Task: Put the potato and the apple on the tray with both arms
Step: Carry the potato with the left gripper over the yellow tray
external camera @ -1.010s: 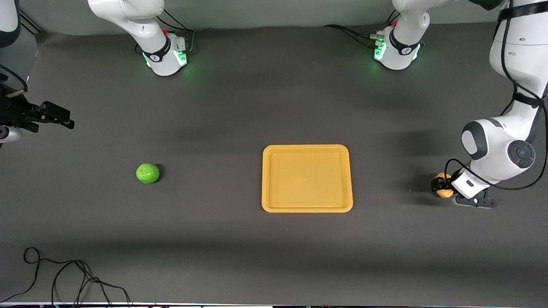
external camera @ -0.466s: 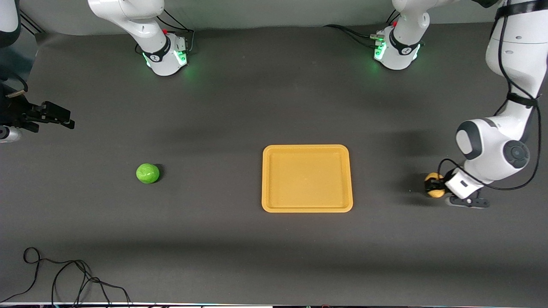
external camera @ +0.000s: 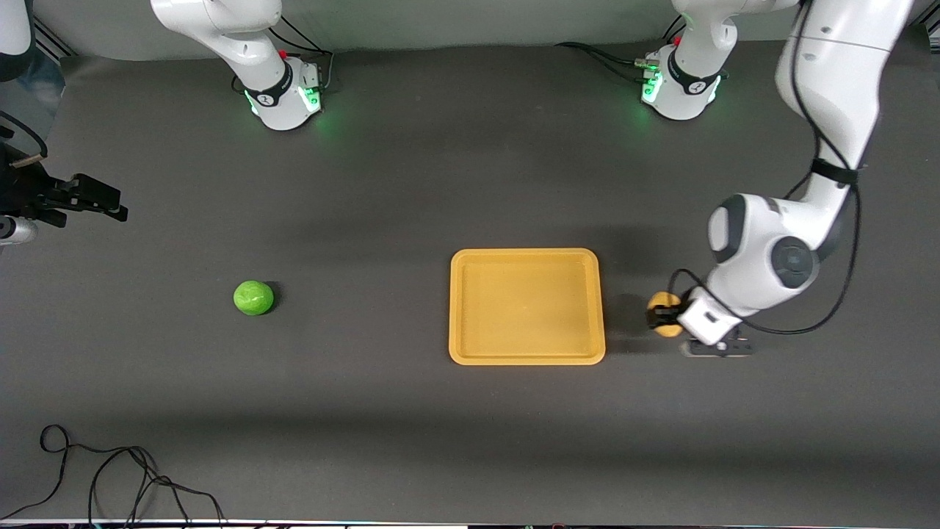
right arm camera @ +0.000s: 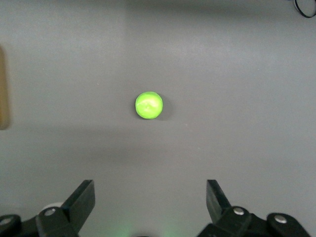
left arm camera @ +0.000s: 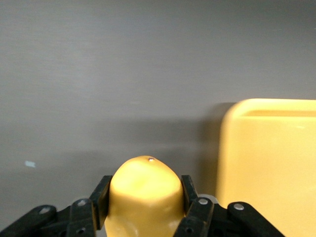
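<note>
Carrying the potato [external camera: 665, 314], the left gripper [external camera: 661, 314] has slid from the right edge of the front view toward the middle and now hangs over the dark table [external camera: 411, 184] just beside the tray [external camera: 526, 358], its fingers [left arm camera: 191, 193] pinching the potato's sides. In the left wrist view the potato [left arm camera: 144, 197] fills the lower middle with the tray's rim [left arm camera: 224, 148] close by. At the far left of the front view the right gripper [external camera: 99, 197] waits, unchanged, fingers [right arm camera: 85, 200] spread wide. Lower down, the apple [external camera: 253, 297] sits on the table, well apart from the tray.
</note>
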### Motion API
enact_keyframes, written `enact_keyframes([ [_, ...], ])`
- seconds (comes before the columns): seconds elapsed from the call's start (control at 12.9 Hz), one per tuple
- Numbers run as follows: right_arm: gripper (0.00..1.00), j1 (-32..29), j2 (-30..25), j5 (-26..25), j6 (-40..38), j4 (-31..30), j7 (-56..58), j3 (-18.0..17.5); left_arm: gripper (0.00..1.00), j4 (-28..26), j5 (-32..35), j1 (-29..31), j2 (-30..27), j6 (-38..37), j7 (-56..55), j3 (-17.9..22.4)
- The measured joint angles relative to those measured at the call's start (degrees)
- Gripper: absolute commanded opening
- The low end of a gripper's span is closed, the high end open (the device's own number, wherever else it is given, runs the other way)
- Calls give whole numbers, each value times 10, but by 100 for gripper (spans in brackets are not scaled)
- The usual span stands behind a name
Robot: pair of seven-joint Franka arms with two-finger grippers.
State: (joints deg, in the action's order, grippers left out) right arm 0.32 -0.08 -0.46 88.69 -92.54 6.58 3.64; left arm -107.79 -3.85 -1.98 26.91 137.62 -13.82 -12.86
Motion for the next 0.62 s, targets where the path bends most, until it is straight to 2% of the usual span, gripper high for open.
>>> enact_keyframes([
  [0.23, 100, 0, 0, 0, 0, 0, 0, 0, 33, 30, 61, -52, 13, -9, -134, 0],
  [0.62, 100, 0, 0, 0, 0, -3, 0, 0, 33, 84, 97, -120, 82, -9, -275, 1],
])
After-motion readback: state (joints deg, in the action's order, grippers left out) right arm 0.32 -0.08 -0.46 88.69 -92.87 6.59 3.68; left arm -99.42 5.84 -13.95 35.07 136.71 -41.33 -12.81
